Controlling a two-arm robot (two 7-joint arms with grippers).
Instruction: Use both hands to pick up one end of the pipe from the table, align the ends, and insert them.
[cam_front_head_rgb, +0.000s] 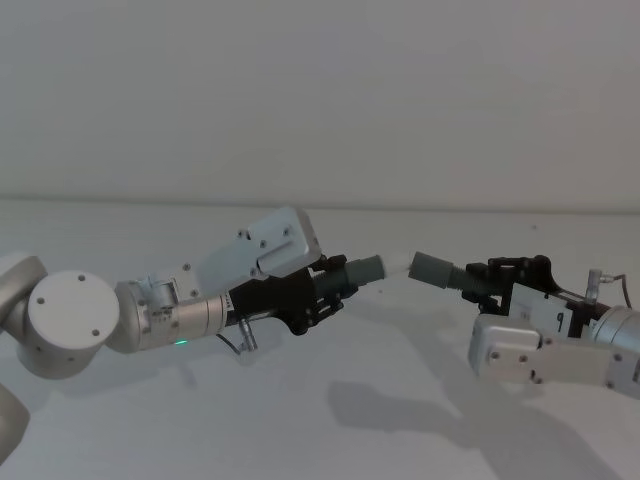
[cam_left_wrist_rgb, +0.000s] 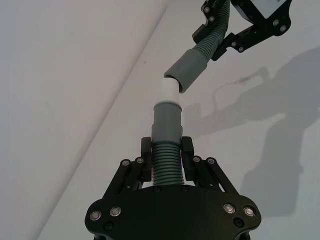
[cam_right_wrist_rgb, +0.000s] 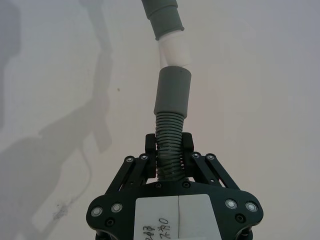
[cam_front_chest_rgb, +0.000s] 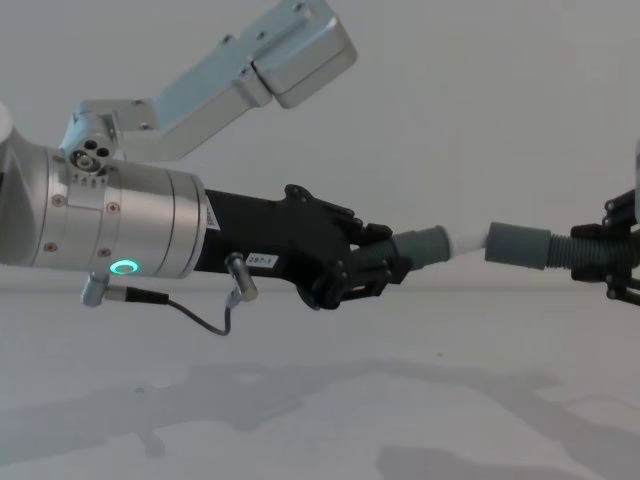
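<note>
- The pipe's two dark grey ribbed plastic pieces hang mid-frame above the white matt table (cam_front_head_rgb: 330, 420), cuffs facing.
- The left black gripper (cam_left_wrist_rgb: 166, 160) clamps the piece with the whitish-tipped cuff (cam_left_wrist_rgb: 167, 111).
- The right black gripper (cam_right_wrist_rgb: 169, 155) clamps the other piece, its plain grey cuff (cam_right_wrist_rgb: 172, 92) just short of that tip.
- The cuffs still meet at an angle; next, straighten them into line, then push together.

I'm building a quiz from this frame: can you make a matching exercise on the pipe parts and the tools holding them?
Column 1:
1. left tool
2. right tool
3. whitish tip
4. table

Column 2:
A. bare white surface below both arms
B. shut on ribbed pipe with the white-tipped cuff
C. between the two grey cuffs, at the mouth of the right one
D. shut on ribbed pipe with the plain grey cuff

Pairs: 1-B, 2-D, 3-C, 4-A
</note>
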